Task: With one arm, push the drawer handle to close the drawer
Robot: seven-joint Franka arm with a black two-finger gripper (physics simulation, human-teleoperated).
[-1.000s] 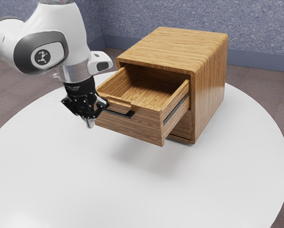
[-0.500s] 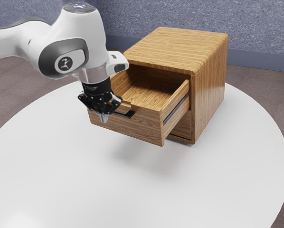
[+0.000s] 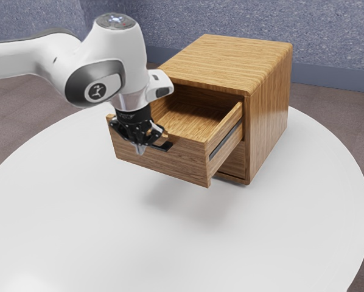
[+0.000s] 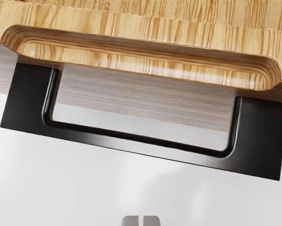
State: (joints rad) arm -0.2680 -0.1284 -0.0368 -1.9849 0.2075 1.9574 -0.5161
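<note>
My gripper point(image 3: 140, 148) points down just outside the drawer's front in the exterior view, its fingertips together with nothing held. The wooden drawer point(image 3: 182, 163) stands far out of its cabinet. Its black handle point(image 3: 164, 146) sticks out from the front, partly hidden behind the hand. In the wrist view, the handle point(image 4: 141, 145) is a wide black bracket below the notched rim of the drawer point(image 4: 202, 35). The gripper point(image 4: 141, 221) is on the handle's outer side, with a visible gap between fingertips and bar.
The wooden cabinet point(image 3: 268, 115) stands on the round white table point(image 3: 279, 237), behind the drawer. A metal slide rail point(image 3: 226, 139) runs along the drawer's side. The drawer front overhangs the tabletop and casts a shadow below.
My hand has moved toward the exterior view's right, up to the handle's outer side, more slowly in the last half second. The drawer and cabinet have not visibly moved.
</note>
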